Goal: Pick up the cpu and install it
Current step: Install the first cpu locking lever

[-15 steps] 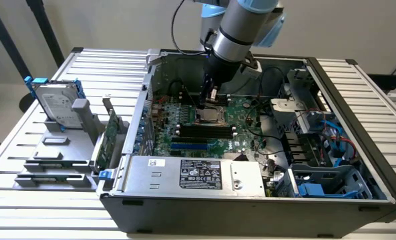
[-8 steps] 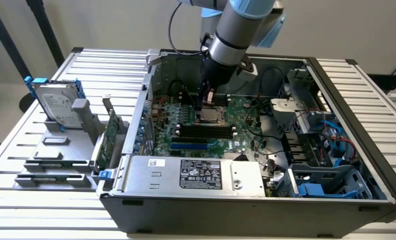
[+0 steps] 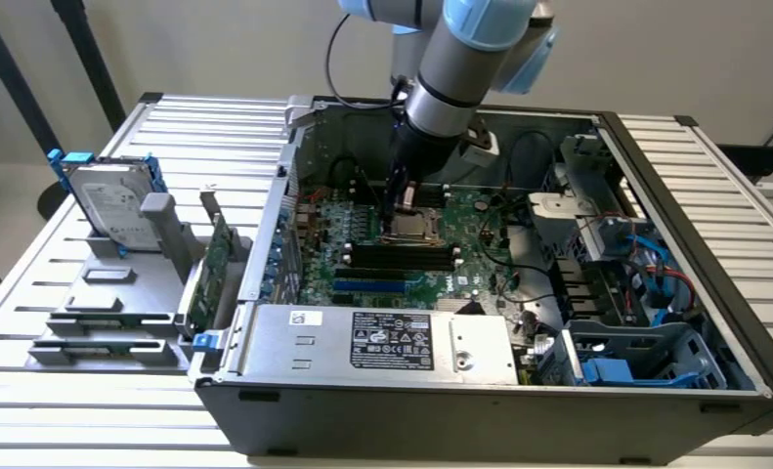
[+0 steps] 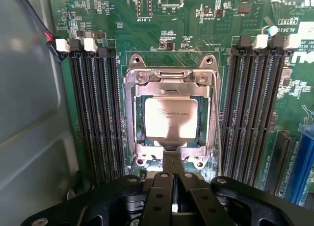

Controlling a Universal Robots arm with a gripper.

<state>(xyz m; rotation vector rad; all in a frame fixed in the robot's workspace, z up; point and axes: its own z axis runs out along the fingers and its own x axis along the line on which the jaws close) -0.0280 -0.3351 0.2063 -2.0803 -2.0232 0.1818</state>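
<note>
On the bench (image 3: pixel 47 391), at the exterior view's left, a hard drive (image 3: pixel 106 210) stands in a grey rack (image 3: pixel 112 303), with a green card (image 3: pixel 203 278) upright just right of it. Next comes the open case (image 3: pixel 491 410). The arm (image 3: pixel 458 68), cut off at the top, reaches down into the case and hides part of the socket (image 4: pixel 142 138). In the wrist view the cpu (image 4: pixel 171 118) lies flat inside the socket's metal frame, between memory slots (image 4: pixel 95 113). The jaws are pressed together and hold nothing, their tips just beside the socket's edge. Blue cables (image 3: pixel 654 264) lie at the right.
</note>
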